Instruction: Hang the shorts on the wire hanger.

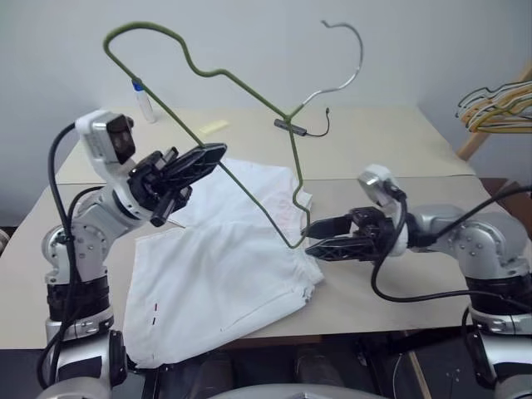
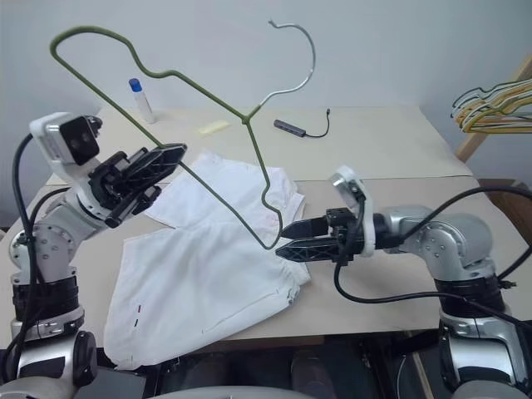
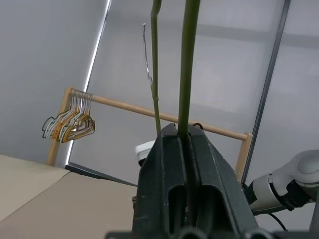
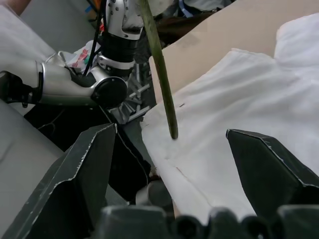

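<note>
The white shorts (image 1: 224, 266) lie spread on the table, one leg hanging over the front edge. The olive-green wire hanger (image 1: 241, 83) is held up in the air, tilted, its silvery hook (image 1: 353, 50) pointing up at the back. My left gripper (image 1: 212, 154) is shut on the hanger's long straight bar (image 3: 187, 74). The hanger's lower corner (image 4: 172, 132) hangs just above the shorts' right edge. My right gripper (image 1: 314, 238) is open and level, with its fingertips right at that corner and nothing gripped between them.
A bunch of yellow and white hangers (image 1: 499, 104) hangs on a wooden rack at the right. On the far part of the beige table (image 1: 399, 166) are a small blue-capped bottle (image 1: 143, 100), a yellow note (image 1: 214, 126) and a dark cable adapter (image 1: 295, 127).
</note>
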Robot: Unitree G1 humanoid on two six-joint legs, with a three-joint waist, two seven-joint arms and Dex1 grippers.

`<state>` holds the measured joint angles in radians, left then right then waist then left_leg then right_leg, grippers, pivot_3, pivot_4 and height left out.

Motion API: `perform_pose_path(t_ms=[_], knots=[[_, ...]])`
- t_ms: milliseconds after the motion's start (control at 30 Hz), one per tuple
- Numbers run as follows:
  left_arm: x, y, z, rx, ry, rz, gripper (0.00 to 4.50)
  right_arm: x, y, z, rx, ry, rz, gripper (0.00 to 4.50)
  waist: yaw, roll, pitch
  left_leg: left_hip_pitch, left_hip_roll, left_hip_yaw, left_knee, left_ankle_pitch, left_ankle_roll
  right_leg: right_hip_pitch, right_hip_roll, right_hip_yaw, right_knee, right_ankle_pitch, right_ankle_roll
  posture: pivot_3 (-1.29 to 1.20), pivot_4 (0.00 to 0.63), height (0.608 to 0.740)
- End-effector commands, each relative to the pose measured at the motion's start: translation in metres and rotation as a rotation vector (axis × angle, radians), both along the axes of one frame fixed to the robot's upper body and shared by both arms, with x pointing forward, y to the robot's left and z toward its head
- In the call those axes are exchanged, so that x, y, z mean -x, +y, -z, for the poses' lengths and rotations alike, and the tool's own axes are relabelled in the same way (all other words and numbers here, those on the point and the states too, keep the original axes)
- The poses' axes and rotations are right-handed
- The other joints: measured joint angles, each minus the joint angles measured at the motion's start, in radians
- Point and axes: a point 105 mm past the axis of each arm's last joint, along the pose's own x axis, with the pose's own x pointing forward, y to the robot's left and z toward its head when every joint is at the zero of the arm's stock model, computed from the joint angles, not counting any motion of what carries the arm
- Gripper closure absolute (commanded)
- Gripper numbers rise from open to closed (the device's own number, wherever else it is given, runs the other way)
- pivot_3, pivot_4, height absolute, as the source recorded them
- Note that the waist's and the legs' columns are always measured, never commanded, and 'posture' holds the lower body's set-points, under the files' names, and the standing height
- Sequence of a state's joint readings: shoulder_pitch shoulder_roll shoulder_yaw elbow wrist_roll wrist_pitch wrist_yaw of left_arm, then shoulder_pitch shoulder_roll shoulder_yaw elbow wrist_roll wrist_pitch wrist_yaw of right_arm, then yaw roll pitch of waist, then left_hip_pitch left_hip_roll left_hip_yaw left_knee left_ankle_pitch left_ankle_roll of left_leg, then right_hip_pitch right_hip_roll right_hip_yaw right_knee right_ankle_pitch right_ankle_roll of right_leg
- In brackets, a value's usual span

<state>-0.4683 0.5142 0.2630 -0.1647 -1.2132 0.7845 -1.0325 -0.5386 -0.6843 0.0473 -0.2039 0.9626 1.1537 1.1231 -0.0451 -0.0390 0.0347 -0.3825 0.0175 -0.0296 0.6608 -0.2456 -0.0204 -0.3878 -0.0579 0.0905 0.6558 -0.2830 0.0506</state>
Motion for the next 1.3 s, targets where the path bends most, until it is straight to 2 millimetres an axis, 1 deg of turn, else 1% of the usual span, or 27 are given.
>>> perform_pose_path(t_ms=[33,167,300,367,433,533,700,733,900,967,1000,1067,1167,1233,1300], knots=[[0.006,-0.004,-0.008,-0.009,-0.06,0.006,4.5,0.0,0.006,-0.01,0.003,-0.025,-0.019,0.33,0.001,0.0,0.0,0.0,0.0,0.0,0.0,0.0,0.0,0.0,0.0,0.0,0.0,0.0,0.0,-0.01,0.0,0.74],[0.005,-0.004,-0.009,-0.003,-0.061,-0.004,4.5,0.004,0.012,-0.014,-0.001,-0.037,-0.047,0.33,0.003,0.0,0.0,0.0,0.0,0.0,0.0,0.0,0.0,0.0,0.0,0.0,0.0,0.0,0.0,-0.02,0.0,0.74],[0.005,-0.003,-0.007,-0.007,-0.061,-0.003,4.5,0.005,0.016,-0.012,0.017,-0.04,-0.049,0.33,0.001,0.0,0.0,0.0,0.0,0.0,0.0,0.0,0.0,0.0,0.0,0.0,0.0,0.0,0.0,-0.02,0.0,0.74],[0.004,-0.003,-0.006,-0.005,-0.059,-0.008,4.5,0.005,0.017,-0.012,0.019,-0.043,-0.049,0.71,0.0,0.0,0.0,0.0,0.0,0.0,0.0,0.0,0.0,0.0,0.0,0.0,0.0,0.0,0.0,-0.02,0.0,0.74],[0.003,-0.004,-0.005,-0.003,-0.057,-0.012,4.5,0.005,0.019,-0.013,0.015,-0.046,-0.051,1.26,0.0,0.0,0.0,0.0,0.0,0.0,0.0,0.0,0.0,0.0,0.0,0.0,0.0,0.0,0.0,-0.02,0.0,0.74],[0.003,-0.005,-0.003,-0.005,-0.055,-0.01,4.5,0.004,0.02,-0.015,0.003,-0.045,-0.041,2.37,0.0,0.0,0.0,0.0,0.0,0.0,0.0,0.0,0.0,0.0,0.0,0.0,0.0,0.0,0.0,-0.02,0.0,0.74],[0.0,-0.005,0.001,-0.009,-0.047,-0.036,4.5,0.001,0.02,-0.014,0.01,-0.052,-0.022,4.0,0.0,0.0,0.0,0.0,0.0,0.0,0.0,0.0,0.0,0.0,0.0,0.0,0.0,0.0,0.0,-0.03,0.0,0.74],[-0.001,-0.005,0.002,-0.014,-0.043,-0.043,4.5,0.0,0.021,-0.014,0.008,-0.051,-0.017,4.42,0.0,0.0,0.0,0.0,0.0,0.0,0.0,0.0,0.0,0.0,0.0,0.0,0.0,0.0,0.0,-0.03,0.0,0.74],[0.001,-0.005,0.012,-0.044,-0.038,-0.05,4.5,-0.002,0.021,-0.015,-0.003,-0.046,0.001,4.47,-0.001,0.0,0.0,0.0,0.0,0.0,0.0,0.0,0.0,0.0,0.0,0.0,0.0,0.0,0.0,-0.03,0.0,0.74],[-0.003,-0.008,0.02,-0.092,-0.018,-0.078,4.5,-0.003,0.021,-0.014,-0.004,-0.042,0.012,4.47,-0.001,0.0,0.0,0.0,0.0,0.0,0.0,0.0,0.0,0.0,0.0,0.0,0.0,0.0,0.0,-0.03,0.0,0.74],[-0.006,-0.011,0.027,-0.134,-0.019,-0.102,3.96,-0.003,0.021,-0.014,-0.008,-0.04,0.022,4.5,-0.001,0.0,0.0,0.0,0.0,0.0,0.0,0.0,0.0,0.0,0.0,0.0,0.0,0.0,0.0,-0.02,0.0,0.74],[-0.011,-0.013,0.037,-0.192,-0.014,-0.144,3.48,-0.005,0.02,-0.014,-0.022,-0.025,0.05,4.5,0.0,0.0,0.0,0.001,0.0,0.0,0.0,0.0,0.0,0.0,0.0,0.0,0.0,0.0,0.0,-0.03,0.0,0.74],[-0.021,-0.014,0.049,-0.279,-0.001,-0.222,2.49,-0.007,0.017,-0.015,-0.039,-0.017,0.079,4.5,0.001,0.0,0.0,0.0,0.0,0.0,0.0,0.0,0.0,0.0,0.0,0.0,0.0,0.0,0.0,-0.03,0.0,0.74],[-0.03,-0.013,0.063,-0.396,-0.001,-0.293,1.88,-0.01,0.013,-0.013,-0.042,-0.005,0.117,4.5,0.0,0.0,0.0,0.0,0.0,0.0,0.0,0.0,0.0,0.0,0.0,0.0,0.0,0.0,0.0,-0.03,0.0,0.74],[-0.04,-0.008,0.076,-0.495,0.013,-0.363,1.2,-0.014,0.009,-0.009,-0.037,0.016,0.163,4.5,0.0,0.0,0.0,0.0,0.0,0.0,0.0,0.0,0.0,0.0,0.0,0.0,0.0,0.0,0.0,-0.04,0.0,0.74]])
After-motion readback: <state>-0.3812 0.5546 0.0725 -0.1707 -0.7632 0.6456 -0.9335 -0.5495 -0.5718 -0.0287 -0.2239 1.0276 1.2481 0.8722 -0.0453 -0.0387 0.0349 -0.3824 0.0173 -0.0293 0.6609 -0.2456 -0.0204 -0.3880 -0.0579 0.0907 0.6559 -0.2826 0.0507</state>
